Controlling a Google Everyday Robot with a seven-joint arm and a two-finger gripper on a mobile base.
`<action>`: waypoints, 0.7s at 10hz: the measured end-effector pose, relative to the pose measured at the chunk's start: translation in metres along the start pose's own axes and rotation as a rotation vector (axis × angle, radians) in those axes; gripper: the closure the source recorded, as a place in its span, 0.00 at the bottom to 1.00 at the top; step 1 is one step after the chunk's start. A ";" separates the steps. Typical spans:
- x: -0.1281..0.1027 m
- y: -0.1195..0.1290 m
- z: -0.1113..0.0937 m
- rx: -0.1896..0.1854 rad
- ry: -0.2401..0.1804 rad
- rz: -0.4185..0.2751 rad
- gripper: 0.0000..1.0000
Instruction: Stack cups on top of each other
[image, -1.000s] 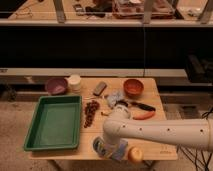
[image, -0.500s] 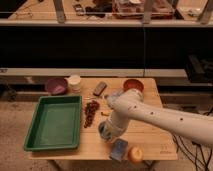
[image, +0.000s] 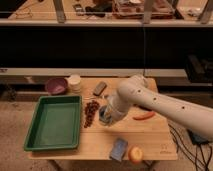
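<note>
The gripper (image: 106, 116) sits low over the middle of the table, at a small round cup (image: 104, 118) just right of the grapes; whether it is spread or pinching the cup cannot be told. The wooden table (image: 150, 142) is pale and planked. A green plastic tray (image: 54, 122), rectangular with raised walls, lies on its left. A purple bowl (image: 55, 85) is at the back left, a squat cream-white cup (image: 74, 82) just beside it. Dark grapes (image: 90, 112) form a bumpy cluster. A blue sponge (image: 119, 148) and round orange fruit (image: 135, 154) sit at the front edge.
</note>
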 end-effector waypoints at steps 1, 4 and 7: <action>0.008 -0.020 -0.003 0.021 0.017 0.004 1.00; 0.028 -0.083 -0.008 0.083 0.080 0.020 1.00; 0.043 -0.155 -0.018 0.133 0.127 0.031 1.00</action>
